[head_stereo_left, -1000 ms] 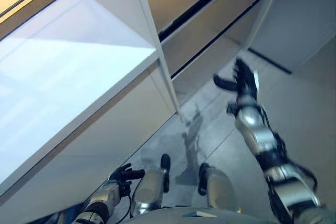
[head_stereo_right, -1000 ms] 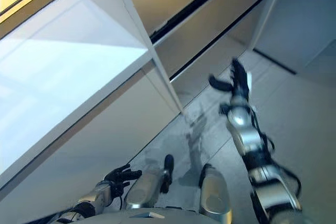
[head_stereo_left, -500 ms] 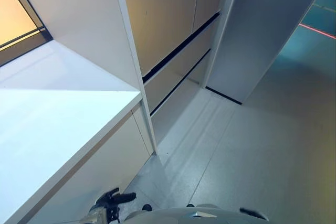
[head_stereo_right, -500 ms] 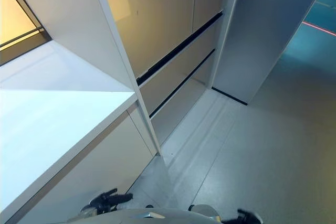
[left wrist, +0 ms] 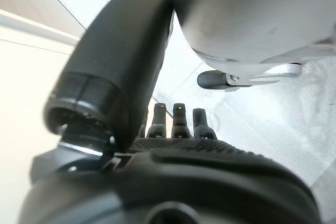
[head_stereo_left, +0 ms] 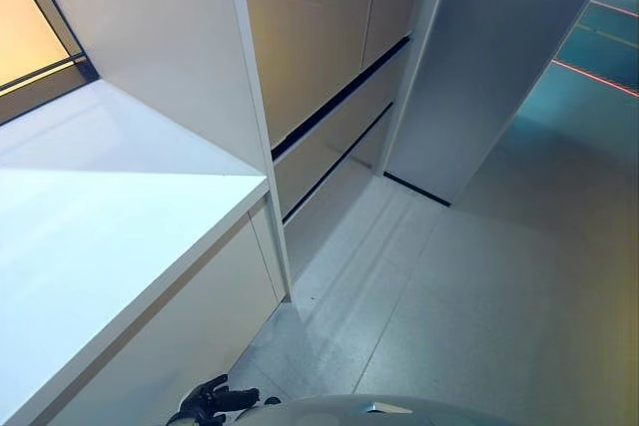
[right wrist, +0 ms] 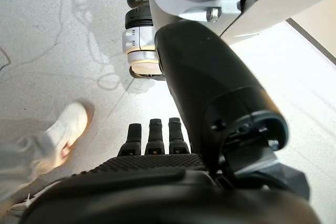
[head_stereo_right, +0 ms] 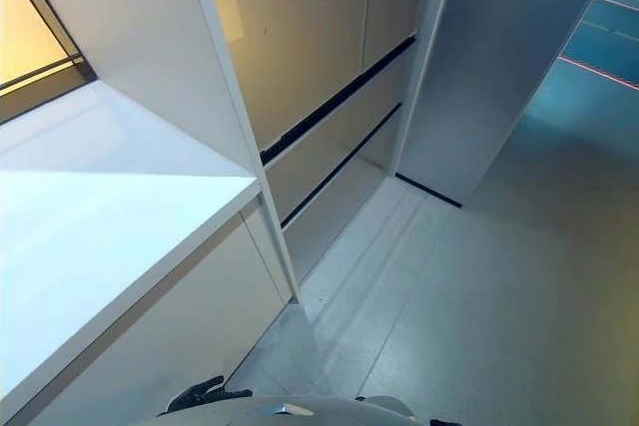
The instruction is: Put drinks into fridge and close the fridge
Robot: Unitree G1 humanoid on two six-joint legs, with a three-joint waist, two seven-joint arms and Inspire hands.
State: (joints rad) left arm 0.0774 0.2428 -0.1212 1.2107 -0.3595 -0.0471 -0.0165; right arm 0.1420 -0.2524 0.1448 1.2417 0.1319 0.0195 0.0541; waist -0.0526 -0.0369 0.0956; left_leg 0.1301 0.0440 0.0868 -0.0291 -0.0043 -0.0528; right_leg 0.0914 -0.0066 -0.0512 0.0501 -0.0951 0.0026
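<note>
My left hand (head_stereo_left: 208, 402) hangs low beside the white counter, fingers relaxed and holding nothing; its wrist view shows its straight fingers (left wrist: 178, 121) over the pale floor. My right hand (right wrist: 152, 163) hangs down over the speckled floor, its fingers (right wrist: 155, 132) straight and empty. A tall grey panel (head_stereo_left: 499, 57) stands at the back right, next to beige cabinet fronts (head_stereo_left: 319, 27) with dark gaps between them.
A white counter (head_stereo_left: 90, 207) fills the left, with a white upright side wall (head_stereo_left: 170, 47) behind it. Grey speckled floor (head_stereo_left: 469, 286) runs to the right. A person's light shoe (right wrist: 65, 129) is on the floor near my right hand.
The camera has shifted, so the whole picture moved. My right arm, raised over the floor a second ago, has dropped out of the eye views. My left hand stays low.
</note>
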